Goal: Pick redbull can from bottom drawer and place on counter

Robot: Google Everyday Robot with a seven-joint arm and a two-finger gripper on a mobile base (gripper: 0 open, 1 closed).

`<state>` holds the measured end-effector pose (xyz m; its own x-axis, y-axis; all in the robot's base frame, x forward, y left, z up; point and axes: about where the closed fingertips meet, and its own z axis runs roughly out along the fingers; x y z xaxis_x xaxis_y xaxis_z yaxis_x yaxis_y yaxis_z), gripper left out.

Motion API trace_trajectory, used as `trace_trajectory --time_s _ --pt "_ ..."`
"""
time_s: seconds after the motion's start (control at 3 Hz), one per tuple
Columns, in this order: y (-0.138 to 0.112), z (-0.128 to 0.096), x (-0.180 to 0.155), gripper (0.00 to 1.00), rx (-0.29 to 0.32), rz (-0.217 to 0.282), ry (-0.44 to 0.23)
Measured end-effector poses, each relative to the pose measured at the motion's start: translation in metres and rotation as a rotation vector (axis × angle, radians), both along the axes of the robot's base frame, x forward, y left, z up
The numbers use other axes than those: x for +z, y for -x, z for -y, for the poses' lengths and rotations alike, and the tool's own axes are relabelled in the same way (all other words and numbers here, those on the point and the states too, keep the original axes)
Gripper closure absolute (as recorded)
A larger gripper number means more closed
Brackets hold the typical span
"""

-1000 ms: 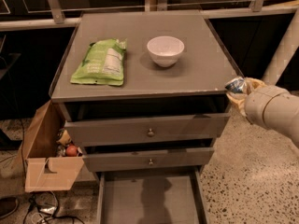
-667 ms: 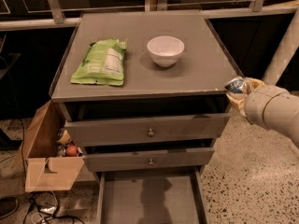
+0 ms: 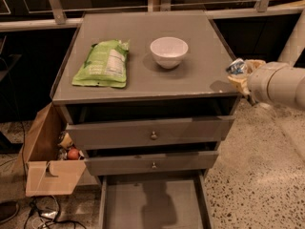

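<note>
The redbull can (image 3: pixel 236 66), blue and silver, is held in my gripper (image 3: pixel 239 74) in the air just off the counter's right edge, a little above the top. The gripper's cream fingers (image 3: pixel 244 81) wrap around the can, and the pale arm reaches in from the right. The grey counter (image 3: pixel 195 78) is the top of the drawer cabinet. The bottom drawer (image 3: pixel 152 205) is pulled out at the front, and its flat grey floor is bare. The two knobbed upper drawers above it are slightly open.
A green snack bag (image 3: pixel 102 63) lies on the counter's left side and a white bowl (image 3: pixel 168 51) stands in its middle. An open cardboard box (image 3: pixel 50 168) with small items sits on the floor left of the cabinet. The floor is speckled, with cables at bottom left.
My gripper has risen with the can from beside the counter's front right corner to a little above the top. Nothing else has moved.
</note>
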<state>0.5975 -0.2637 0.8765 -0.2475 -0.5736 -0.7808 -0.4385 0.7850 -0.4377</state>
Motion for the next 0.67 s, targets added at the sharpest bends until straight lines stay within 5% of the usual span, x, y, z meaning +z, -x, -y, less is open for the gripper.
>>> trace_trajectory --time_s 0.67 --pt "-0.0055 0.0023 0.011 1.0 -0.006 -0.002 -0.027"
